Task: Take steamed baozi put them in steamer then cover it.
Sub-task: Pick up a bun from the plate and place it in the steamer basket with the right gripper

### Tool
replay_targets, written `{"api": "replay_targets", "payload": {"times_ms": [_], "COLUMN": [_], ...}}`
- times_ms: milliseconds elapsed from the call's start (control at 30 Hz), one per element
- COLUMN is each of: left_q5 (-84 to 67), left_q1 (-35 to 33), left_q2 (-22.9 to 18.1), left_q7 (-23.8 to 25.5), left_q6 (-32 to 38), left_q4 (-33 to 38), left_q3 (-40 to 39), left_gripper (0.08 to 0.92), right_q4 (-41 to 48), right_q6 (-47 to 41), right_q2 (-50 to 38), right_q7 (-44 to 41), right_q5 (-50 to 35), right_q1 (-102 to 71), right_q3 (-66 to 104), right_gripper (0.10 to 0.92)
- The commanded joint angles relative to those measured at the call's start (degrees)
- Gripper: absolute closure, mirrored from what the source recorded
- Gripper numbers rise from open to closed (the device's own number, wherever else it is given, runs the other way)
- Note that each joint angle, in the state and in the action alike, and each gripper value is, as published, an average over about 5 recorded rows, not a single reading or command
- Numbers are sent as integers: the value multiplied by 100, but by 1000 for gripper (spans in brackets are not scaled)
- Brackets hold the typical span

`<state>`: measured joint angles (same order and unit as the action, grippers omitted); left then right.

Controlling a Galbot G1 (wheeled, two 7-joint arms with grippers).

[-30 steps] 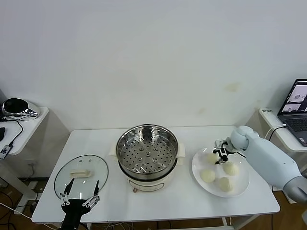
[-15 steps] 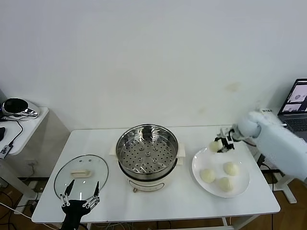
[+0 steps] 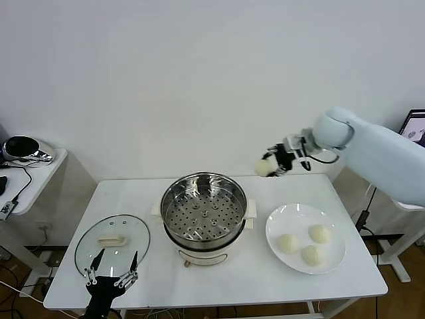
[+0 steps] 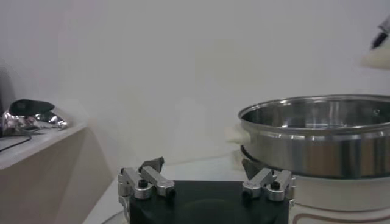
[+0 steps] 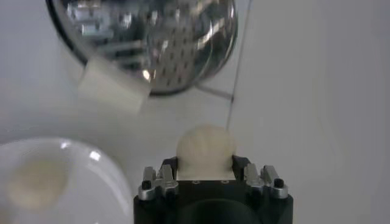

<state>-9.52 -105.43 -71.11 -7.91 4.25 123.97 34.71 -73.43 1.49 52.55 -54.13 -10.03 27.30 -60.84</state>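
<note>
My right gripper (image 3: 270,163) is shut on a steamed baozi (image 3: 265,168) and holds it in the air, behind and to the right of the steamer (image 3: 204,216). The right wrist view shows the baozi (image 5: 206,148) between the fingers, with the steamer (image 5: 152,36) below and beyond it. Three more baozi (image 3: 287,243) lie on the white plate (image 3: 279,219) right of the steamer. The steamer's perforated tray is bare. The glass cover (image 3: 111,243) lies flat on the table at the left. My left gripper (image 3: 111,272) is open just in front of the cover, near the table's front edge.
A side table (image 3: 40,174) with a dark device stands at the far left. A laptop (image 3: 417,126) shows at the far right edge. The steamer's rim (image 4: 317,119) fills the right of the left wrist view.
My right gripper has lifted one baozi off the plate and carried it up and leftward, towards the steamer. The left arm has not moved.
</note>
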Motion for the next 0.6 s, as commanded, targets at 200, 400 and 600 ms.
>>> {"api": "replay_targets", "payload": {"times_ms": [200,400,600], "left_q5": [-98,-110,-144], "left_q1": [5,-10,-29], "left_q2": [-57,-60,-84], "left_q7": [8,21,26], "left_q6": [59,71,97], "left_q4": [32,68,132], "left_q3": [42,58,90], "left_gripper": [177,177,177], "right_q4": [887,1484,1887], "right_q6": [1526,2358,2936], "right_q2": [2032,2541,2827], "right_q7": [237,307,373], "right_q5": [478,1634,2590], "right_q1": [465,181,-21], "right_q3": [-1016,-1146,-1165], "right_gripper": [458,457,457]}}
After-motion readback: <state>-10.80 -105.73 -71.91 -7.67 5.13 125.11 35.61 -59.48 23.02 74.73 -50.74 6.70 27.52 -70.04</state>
